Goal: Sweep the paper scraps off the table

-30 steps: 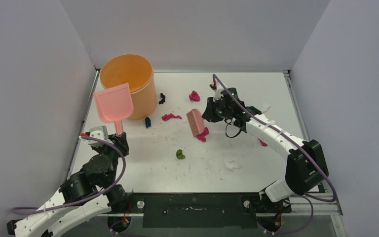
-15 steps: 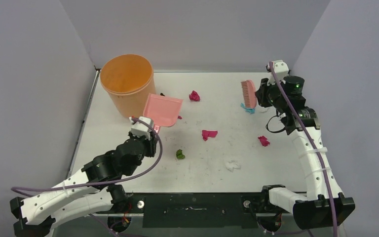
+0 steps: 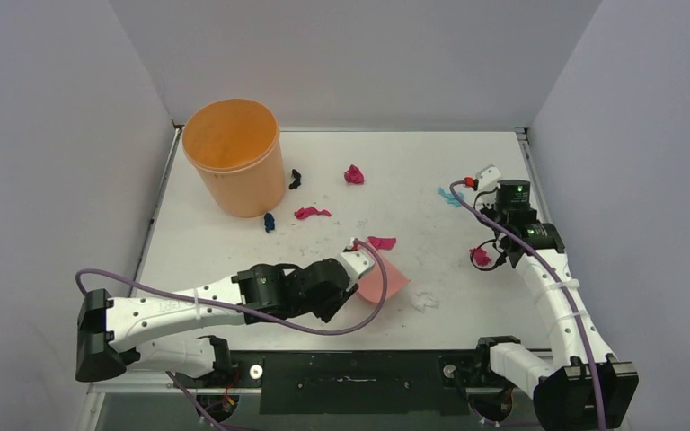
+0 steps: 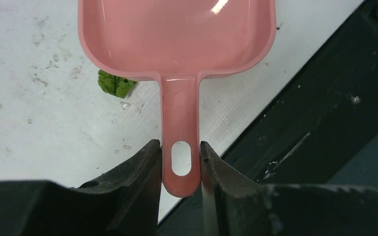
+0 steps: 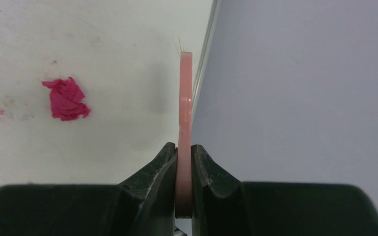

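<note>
Paper scraps lie over the white table (image 3: 207,251): magenta (image 3: 353,173), black (image 3: 295,179), magenta (image 3: 311,213), dark blue (image 3: 269,221), magenta (image 3: 381,241), teal (image 3: 450,196), magenta (image 3: 480,257) and white (image 3: 423,299). A green scrap (image 4: 115,83) shows by the pan in the left wrist view. My left gripper (image 3: 358,285) (image 4: 180,147) is shut on the handle of the pink dustpan (image 3: 384,281) (image 4: 177,34), low at the centre front. My right gripper (image 3: 500,241) (image 5: 184,157) is shut on the pink brush (image 5: 185,113), seen edge-on, beside a magenta scrap (image 5: 66,98).
A tall orange bucket (image 3: 234,166) stands at the back left. Grey walls close in the left, back and right sides. The right wall (image 5: 300,88) is close to the brush. The black front rail (image 4: 315,113) lies just in front of the dustpan.
My left arm swung the dustpan from beside the bucket to the centre front, low over the table. My right arm brought the brush from the back right nearer, beside the right magenta scrap.
</note>
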You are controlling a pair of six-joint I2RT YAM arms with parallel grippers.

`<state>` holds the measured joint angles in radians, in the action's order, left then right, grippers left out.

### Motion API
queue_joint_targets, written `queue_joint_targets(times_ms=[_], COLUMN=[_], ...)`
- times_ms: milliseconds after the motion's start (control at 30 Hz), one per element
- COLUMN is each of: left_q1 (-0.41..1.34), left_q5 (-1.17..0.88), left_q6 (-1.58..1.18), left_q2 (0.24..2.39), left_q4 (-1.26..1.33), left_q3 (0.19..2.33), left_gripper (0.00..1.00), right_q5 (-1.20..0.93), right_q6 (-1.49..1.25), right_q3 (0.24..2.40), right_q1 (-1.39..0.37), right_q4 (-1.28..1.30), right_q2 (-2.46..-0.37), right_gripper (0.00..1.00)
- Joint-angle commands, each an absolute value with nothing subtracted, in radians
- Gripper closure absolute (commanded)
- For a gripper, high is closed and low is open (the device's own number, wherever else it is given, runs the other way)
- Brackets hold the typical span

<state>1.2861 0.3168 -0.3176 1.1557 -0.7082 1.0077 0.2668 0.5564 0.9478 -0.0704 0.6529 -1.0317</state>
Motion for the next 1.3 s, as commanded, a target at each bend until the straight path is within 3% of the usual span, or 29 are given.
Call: queue_joint_targets(times_ms=[0,200,367,533,767,967,1267], left_q1=[1.322,1.368,1.384,1.39,1.388,1.383,1.373], left_q5=[0.248,0.208,0.137,0.161,0.123,0.101,0.101], left_q6=[-0.291,-0.268,-0.22,-0.2,-0.199,-0.202,-0.215], left_q2=[1.207,1.246,1.329,1.432,1.486,1.53,1.618], left_q4=[-0.761,-0.757,-0.76,-0.795,-0.767,-0.728,-0.666], left_q3=[1.063,1.024,1.04,1.105,1.129,1.162,1.215], left_gripper=[1.0,1.0,1.0,1.0,1.0,1.0,1.0], right_q5=[0.481,0.563,0.393,0.08,-0.084,-0.098,-0.25], right_q6=[0.604,0.575,0.547,0.496,0.476,0.491,0.573], right_q3=[0.943,0.843,0.813,0.829,0.859,0.865,0.944], right_q1=[-0.06,-0.042,-0.013,-0.02,-0.088,-0.256,-0.277], right_q4=[0.556,0.593,0.604,0.679,0.721,0.767,0.917], right_q2=[-1.063,-1.05,-1.016,-1.028,-1.066,-1.007,-1.053], right_gripper=[0.95,0.95,0.95,0.95,0.95,0.95,0.95])
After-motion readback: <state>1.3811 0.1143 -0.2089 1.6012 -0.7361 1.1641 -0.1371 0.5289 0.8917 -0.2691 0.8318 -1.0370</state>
